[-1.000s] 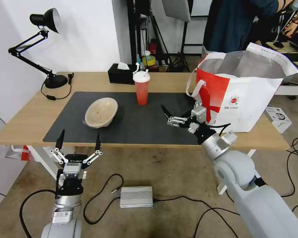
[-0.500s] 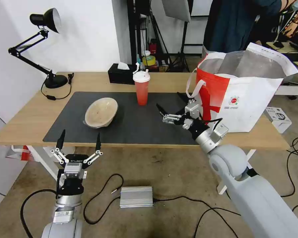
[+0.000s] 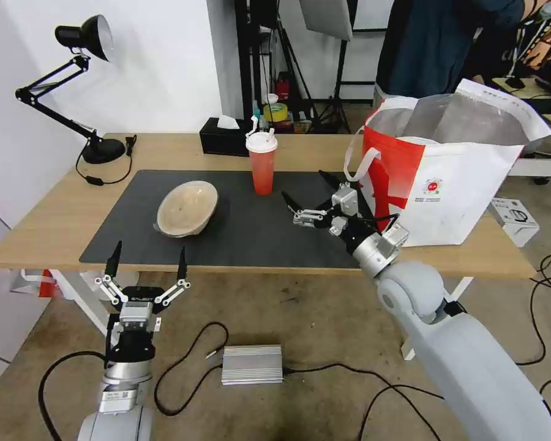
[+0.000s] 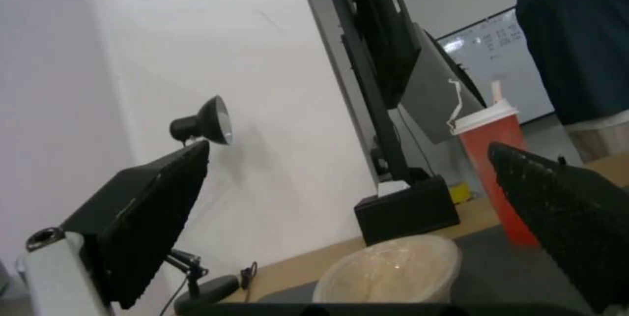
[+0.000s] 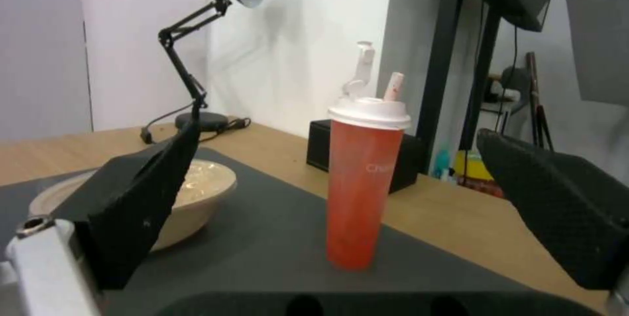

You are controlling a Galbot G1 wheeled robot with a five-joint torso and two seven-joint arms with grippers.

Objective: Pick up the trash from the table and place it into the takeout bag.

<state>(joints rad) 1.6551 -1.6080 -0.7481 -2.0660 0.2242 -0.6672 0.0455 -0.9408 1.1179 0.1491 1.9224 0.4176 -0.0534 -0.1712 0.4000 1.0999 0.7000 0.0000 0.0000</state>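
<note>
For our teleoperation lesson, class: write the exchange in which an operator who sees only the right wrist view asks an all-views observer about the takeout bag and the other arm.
Operator: Where is the takeout bag?
Observer: The boxy white-and-red, foil-lined takeout bag stands open on the table's right end, to the right of your open right tool.
Operator: And my other arm?
Observer: The left tool hangs open off the near edge of the light-wood table, in front of the shallow beige translucent plastic bowl.
</note>
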